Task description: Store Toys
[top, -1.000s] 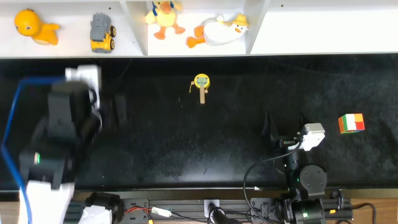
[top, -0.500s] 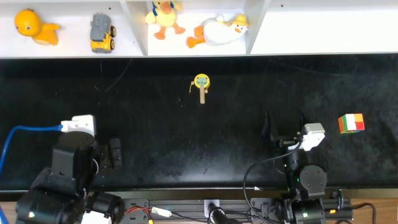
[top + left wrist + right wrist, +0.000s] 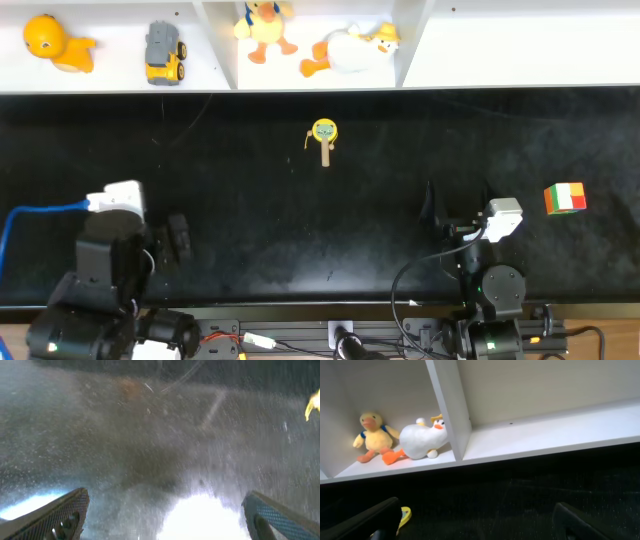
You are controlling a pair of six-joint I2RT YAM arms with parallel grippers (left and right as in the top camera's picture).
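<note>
Lying mid-table, rattle toy well apart from left gripper and right gripper (both spread wide, empty).

No legible text, labels or numbers anywhere.

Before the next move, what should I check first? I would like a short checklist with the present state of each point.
1. Left hand open, holding nothing: ok.
2. Right hand open, holding nothing: ok.
3. Coloured cube free on the table, apart from the right hand: ok.
4. Yellow stick toy lying free: ok.
5. All toys stored on the shelf: not ok, these two are out.
</note>
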